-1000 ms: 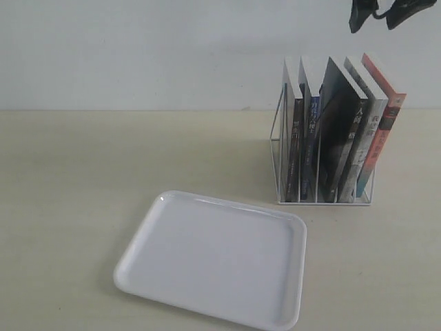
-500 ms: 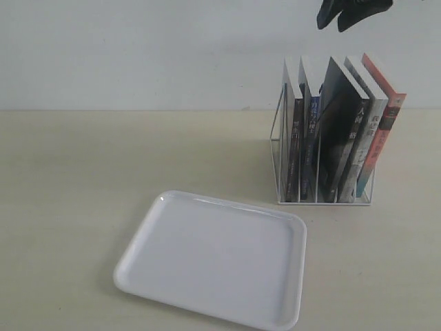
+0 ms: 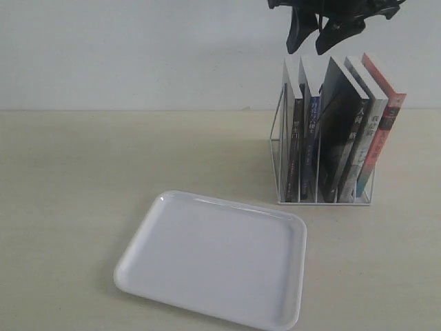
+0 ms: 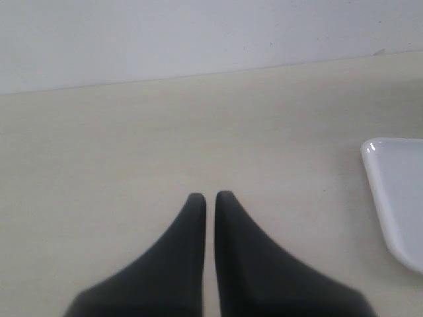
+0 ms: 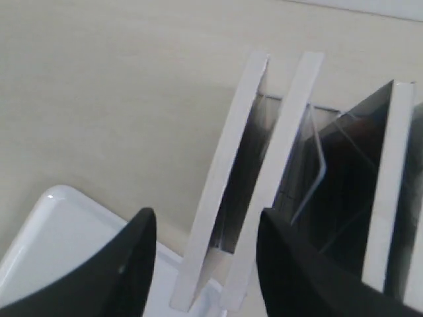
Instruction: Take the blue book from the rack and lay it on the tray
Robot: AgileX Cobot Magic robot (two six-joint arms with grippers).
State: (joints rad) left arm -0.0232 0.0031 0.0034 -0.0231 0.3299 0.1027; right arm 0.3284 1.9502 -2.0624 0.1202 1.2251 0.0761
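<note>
The white wire rack [image 3: 278, 153] stands at the right of the table with several upright books. The blue book [image 3: 311, 141], dark blue spine, is second from the left. My right gripper [image 3: 309, 47] hangs open just above the two leftmost books, touching neither. In the right wrist view its open fingers [image 5: 205, 221] straddle the white page edges of those two books, the blue book [image 5: 281, 152] being the one nearer the dark grey-black book. The white tray [image 3: 213, 265] lies flat in front. My left gripper [image 4: 210, 197] is shut on nothing above bare table.
A dark-spined book [image 3: 295, 145] stands left of the blue one. To its right lean a dark grey-black book [image 3: 337, 138], a pale grey-white book [image 3: 363, 131] and an orange-spined book [image 3: 382, 127]. A tray corner [image 4: 400, 191] shows beside the left gripper. A white wall backs the table.
The right gripper has come down and leftward from the upper right corner to just above the two leftmost books. Books, rack and tray have not moved.
</note>
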